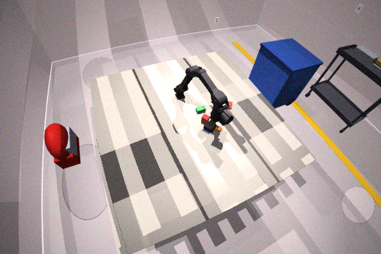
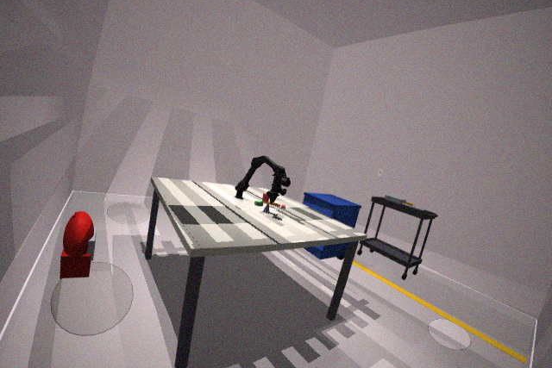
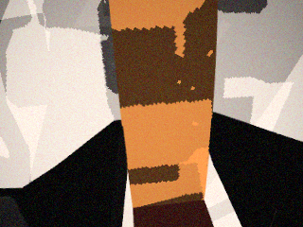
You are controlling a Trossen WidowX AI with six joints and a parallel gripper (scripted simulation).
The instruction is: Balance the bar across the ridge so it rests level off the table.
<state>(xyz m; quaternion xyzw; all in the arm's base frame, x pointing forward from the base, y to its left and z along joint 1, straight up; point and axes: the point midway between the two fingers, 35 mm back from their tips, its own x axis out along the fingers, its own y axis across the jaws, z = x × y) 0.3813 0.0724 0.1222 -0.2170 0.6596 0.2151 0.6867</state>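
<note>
Light: dim grey room, with hard-edged bright and dark bands across the table (image 1: 147,180), floor and walls.
Shadows: blocky patches mottle the bar (image 3: 166,89) in the wrist view.
Quality: grainy, soft, low detail.
Distortion: room edges splay in the top view.
</note>
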